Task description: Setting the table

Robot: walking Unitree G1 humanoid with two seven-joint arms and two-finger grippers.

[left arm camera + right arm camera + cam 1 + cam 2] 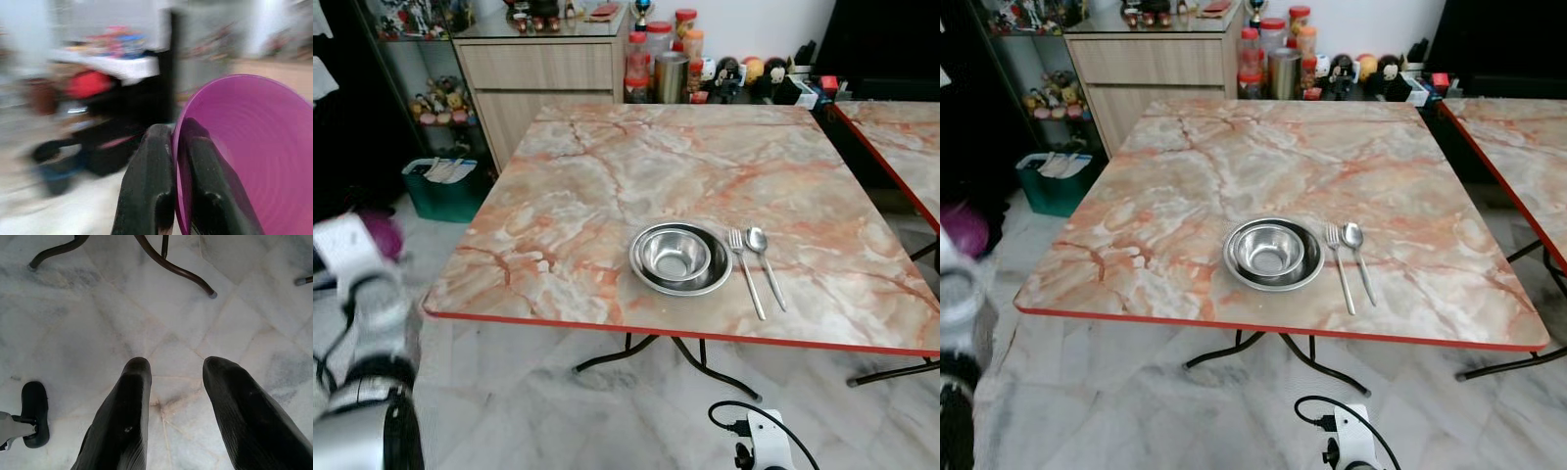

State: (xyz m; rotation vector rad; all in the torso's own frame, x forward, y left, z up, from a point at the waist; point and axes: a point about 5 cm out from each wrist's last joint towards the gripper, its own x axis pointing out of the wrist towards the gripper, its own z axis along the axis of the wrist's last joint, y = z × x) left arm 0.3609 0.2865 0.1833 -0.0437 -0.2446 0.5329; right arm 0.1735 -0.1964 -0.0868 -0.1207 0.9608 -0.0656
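Note:
A steel bowl [674, 256] sits inside a steel plate [650, 277] near the front edge of the marble table [607, 166]. A fork [745, 269] and a spoon [763, 257] lie side by side just right of the plate. My left gripper [175, 142] is shut on the rim of a purple cup [244, 147]; the cup [380, 233] shows blurred at the far left, off the table's left side, above my left arm [367, 352]. My right gripper [176, 364] hangs open over the floor, nothing between its fingers.
A wooden cabinet [543, 73] stands behind the table, with jars [658, 54] and small items beside it. A second marble table [901, 137] is at the right. A green bin [440, 186] stands left of the table. Black table legs [675, 357] curve below.

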